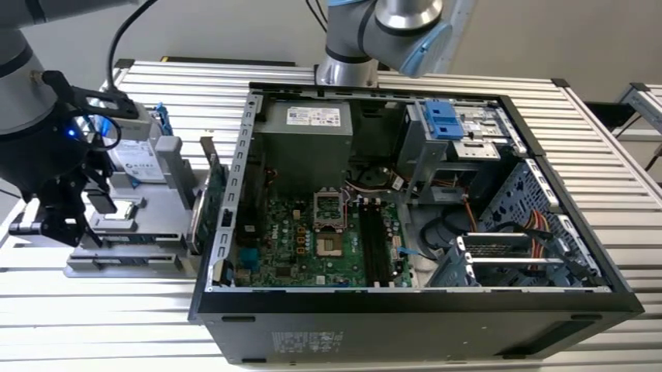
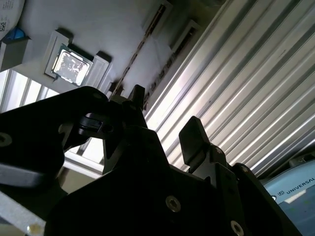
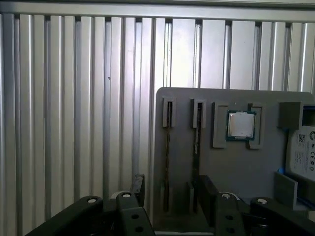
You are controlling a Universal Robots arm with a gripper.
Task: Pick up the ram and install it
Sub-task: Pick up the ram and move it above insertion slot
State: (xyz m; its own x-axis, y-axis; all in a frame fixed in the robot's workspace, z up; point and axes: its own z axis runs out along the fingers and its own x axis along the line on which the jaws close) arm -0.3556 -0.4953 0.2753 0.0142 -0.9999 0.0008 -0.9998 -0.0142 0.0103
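Exterior view: arm (image 1: 31,116) angled down at exterior view's left, gripper (image 1: 60,221) over grey holder (image 1: 124,263) beside open PC case (image 1: 414,306).
First wrist view: fingers (image 3: 138,189) spread wide, gripping nothing. Ram (image 3: 168,147) on edge in holder slot; CPU (image 3: 240,124) in pocket beside slots.
Second wrist view: fingers parted, ram clear of them.

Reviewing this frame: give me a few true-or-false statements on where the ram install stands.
1. The gripper is open and holds nothing. True.
2. The ram is already installed. False: it stands on edge in a slot of the grey holder, outside the computer case.
3. The CPU chip lies in the grey holder. True.
4. The gripper hangs inside the computer case. False: it is at the grey holder, by the ram's slot.
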